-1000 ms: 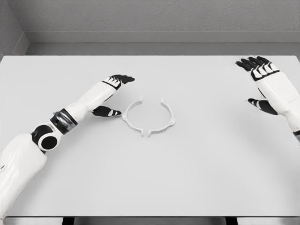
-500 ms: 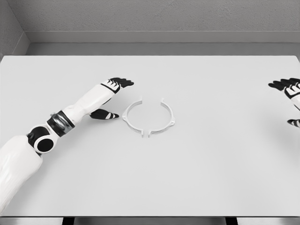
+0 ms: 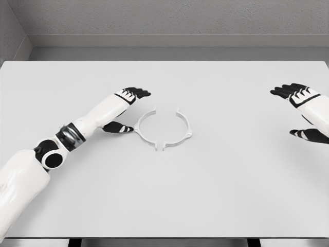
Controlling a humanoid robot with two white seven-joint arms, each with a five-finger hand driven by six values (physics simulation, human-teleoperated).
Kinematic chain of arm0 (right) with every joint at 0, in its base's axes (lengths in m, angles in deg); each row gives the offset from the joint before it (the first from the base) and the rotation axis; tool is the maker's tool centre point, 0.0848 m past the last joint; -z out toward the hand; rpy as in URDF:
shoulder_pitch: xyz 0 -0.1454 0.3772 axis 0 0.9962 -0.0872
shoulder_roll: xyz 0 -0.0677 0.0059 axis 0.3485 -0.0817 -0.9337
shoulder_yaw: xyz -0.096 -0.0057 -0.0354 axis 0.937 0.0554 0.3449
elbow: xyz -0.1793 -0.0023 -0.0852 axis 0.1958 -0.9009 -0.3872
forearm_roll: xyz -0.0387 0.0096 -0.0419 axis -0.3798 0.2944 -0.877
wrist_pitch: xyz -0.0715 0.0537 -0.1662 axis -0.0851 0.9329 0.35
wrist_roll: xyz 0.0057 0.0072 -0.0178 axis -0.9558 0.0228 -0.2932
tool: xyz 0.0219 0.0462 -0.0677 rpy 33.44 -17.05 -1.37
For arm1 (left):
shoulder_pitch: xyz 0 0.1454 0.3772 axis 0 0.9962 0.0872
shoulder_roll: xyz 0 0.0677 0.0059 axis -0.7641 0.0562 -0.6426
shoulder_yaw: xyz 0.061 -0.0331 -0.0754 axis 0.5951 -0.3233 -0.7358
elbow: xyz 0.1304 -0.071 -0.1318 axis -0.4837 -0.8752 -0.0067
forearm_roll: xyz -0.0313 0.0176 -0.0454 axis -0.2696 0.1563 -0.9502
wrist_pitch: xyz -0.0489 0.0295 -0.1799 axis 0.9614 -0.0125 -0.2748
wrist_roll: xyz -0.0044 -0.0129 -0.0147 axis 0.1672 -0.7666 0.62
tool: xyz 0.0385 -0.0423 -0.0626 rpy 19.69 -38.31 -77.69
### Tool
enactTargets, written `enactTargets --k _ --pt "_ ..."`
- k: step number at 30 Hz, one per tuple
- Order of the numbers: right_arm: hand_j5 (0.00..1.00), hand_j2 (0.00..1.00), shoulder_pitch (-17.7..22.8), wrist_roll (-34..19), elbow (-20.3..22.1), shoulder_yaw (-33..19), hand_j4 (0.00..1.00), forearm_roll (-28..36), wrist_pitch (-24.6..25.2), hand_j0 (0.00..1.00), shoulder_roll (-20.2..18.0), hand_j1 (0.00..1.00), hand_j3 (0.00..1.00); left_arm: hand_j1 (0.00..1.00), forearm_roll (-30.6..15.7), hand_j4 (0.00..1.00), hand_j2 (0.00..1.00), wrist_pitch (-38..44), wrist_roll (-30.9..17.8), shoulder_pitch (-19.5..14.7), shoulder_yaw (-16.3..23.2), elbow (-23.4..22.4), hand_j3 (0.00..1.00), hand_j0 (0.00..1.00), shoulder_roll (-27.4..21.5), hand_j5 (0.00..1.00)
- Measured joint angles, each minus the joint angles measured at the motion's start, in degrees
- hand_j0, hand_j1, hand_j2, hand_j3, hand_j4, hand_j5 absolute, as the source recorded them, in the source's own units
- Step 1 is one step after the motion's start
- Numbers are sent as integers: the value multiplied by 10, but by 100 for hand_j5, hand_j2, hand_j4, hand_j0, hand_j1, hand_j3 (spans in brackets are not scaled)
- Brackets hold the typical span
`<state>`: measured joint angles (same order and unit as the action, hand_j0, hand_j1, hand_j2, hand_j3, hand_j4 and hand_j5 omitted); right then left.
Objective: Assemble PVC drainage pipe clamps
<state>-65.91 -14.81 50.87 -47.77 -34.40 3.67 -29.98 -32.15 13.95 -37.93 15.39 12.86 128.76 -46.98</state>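
Clamp halves (image 3: 163, 129) lie mid-table (image 3: 205, 195) as a near-closed ring, gaps front and back, unmoved. Left hand (image 3: 125, 105), fingers spread and empty, has edged closer just beside the ring. Right hand (image 3: 303, 110), also spread, has swung back in from the edge; likely both-handed closing next.

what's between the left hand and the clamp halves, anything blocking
Nothing visible. The left hand is open just left of the left clamp half, with only bare table between them. The right clamp half lies opposite.
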Motion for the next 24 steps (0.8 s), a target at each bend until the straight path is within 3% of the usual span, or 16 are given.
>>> enactTargets --k 24 --pt "100 100 0 -1 1 6 100 0 0 100 3 100 100 100 0 100 100 0 0 5 -1 7 100 100 27 100"
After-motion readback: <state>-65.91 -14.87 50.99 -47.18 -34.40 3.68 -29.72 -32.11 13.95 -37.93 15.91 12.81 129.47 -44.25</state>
